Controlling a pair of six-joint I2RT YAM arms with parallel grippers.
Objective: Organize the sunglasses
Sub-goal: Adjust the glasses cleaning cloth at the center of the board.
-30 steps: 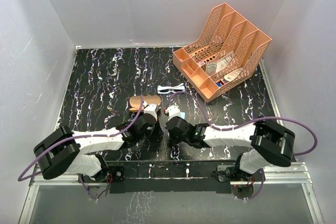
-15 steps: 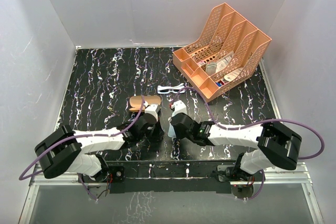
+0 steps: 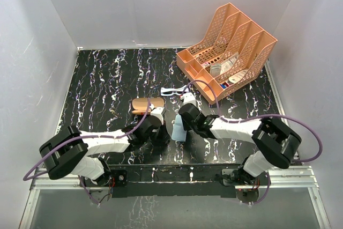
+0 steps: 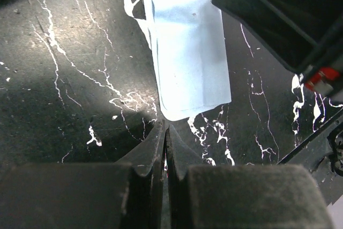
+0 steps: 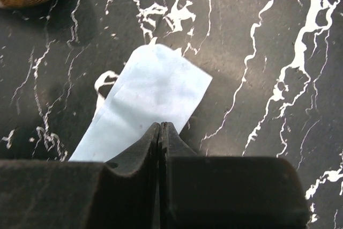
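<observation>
**Current state.** The sunglasses (image 3: 174, 90), a small white-framed pair with bluish lenses, lie on the black marbled surface (image 3: 102, 89). They sit just left of the near corner of the orange lattice file organiser (image 3: 244, 30) and beyond the brown oblong case (image 3: 147, 104). Neither tool touches them. Both arms reach toward the middle of the surface, short of the pair.

**Left tool** (image 4: 165, 132). It is fully closed and holds nothing. Its tips sit low over the surface, just beside the near corner of the light blue cloth (image 4: 187, 52).

**Right tool** (image 5: 161, 127). Its fingers are pressed together. The near edge of the cloth runs under the tips and the rest fans out flat ahead. From these views it cannot be told whether the cloth is pinched or only pressed down.

**Reason for this arrangement.** The tools meet the cloth from opposite ends. This suits pinning one end while the other is drawn or smoothed. The closed tips give a narrow point for working thin fabric lying flat.

**Assessment.** The task appears to be at an early stage, with work on the cloth coming before the sunglasses. Whether the case is open cannot be told.

**Caution.** The thin frame is narrower than a tool, so it will need a centred, light grip.
</observation>
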